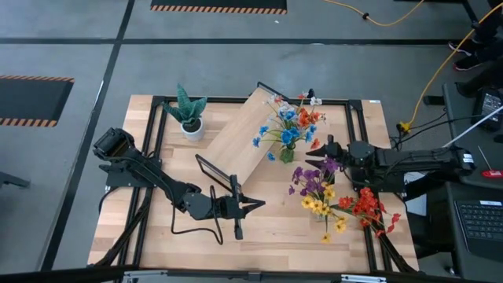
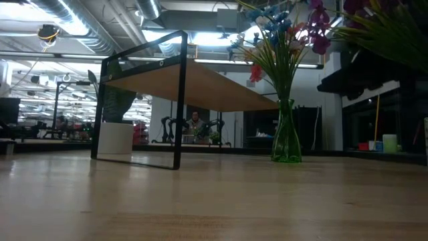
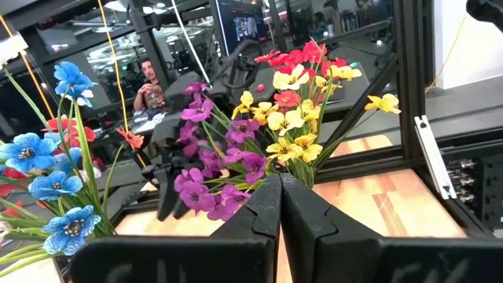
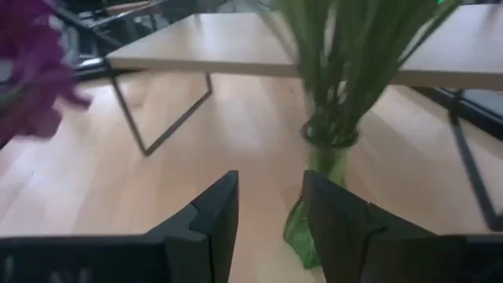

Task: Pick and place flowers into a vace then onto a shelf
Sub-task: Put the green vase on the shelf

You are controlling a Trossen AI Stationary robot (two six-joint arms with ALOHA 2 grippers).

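The green vase [image 1: 288,154] stands on the table beside the shelf [image 1: 240,137], holding blue and orange flowers [image 1: 292,119]. It also shows in the low view [image 2: 286,140]. Purple and yellow sprigs [image 1: 318,192] and red ones [image 1: 368,206] stand upright on the table's right part. My right gripper [image 1: 324,153] is open just right of the vase [image 4: 318,196], its fingers short of the glass and holding nothing. My left gripper [image 1: 253,206] is shut near the table's middle, pointing at the purple [image 3: 212,165] and yellow [image 3: 291,118] blossoms.
A spiky green plant in a white pot [image 1: 189,118] stands at the far left, beyond the shelf's end. The shelf's black leg frame [image 1: 216,177] lies close to my left gripper. A black frame rims the tabletop [image 1: 157,236]. Bare wood lies along the near edge.
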